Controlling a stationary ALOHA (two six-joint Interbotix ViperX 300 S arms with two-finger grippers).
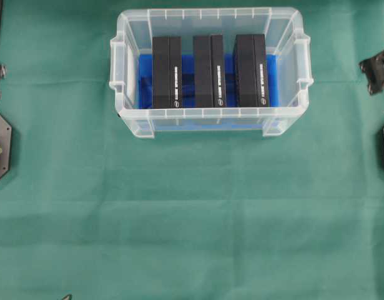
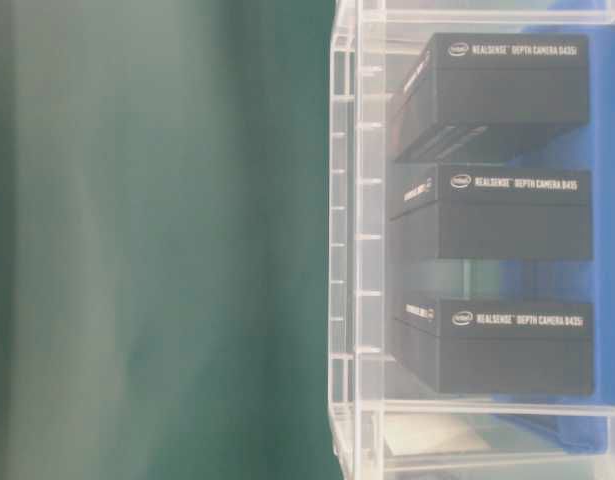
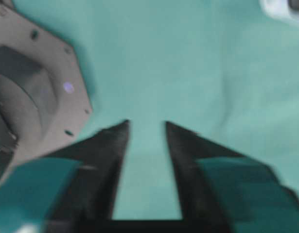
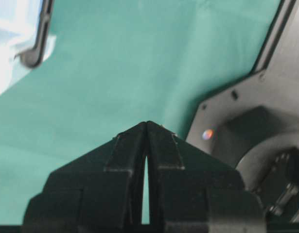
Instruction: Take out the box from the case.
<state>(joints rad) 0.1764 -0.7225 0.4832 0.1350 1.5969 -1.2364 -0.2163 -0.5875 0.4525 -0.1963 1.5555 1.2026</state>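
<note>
Three black boxes [image 1: 210, 71] are sitting in the case [image 1: 210, 122] at twelve o'clock, labels blurring; left gripper [image 3: 145, 127] fingers are standing parted, right gripper [image 4: 147, 124] fingers pressing together, both empty.

Left end effector [image 3: 145, 127] has its fingers parted, holding nothing; right end effector [image 4: 147, 125] is pinched closed, empty.

1. Both arms are almost wholly outside the overhead view; only dark parts show at its left and right edges.
2. The left wrist view is blurred; the left gripper [image 3: 145, 127] is soft-edged and cut off by the bottom edge.
3. The case [image 2: 344, 250] is cropped at the table-level view's right edge.
4. The boxes' [image 1: 210, 70] white print is too small to read from overhead.
</note>
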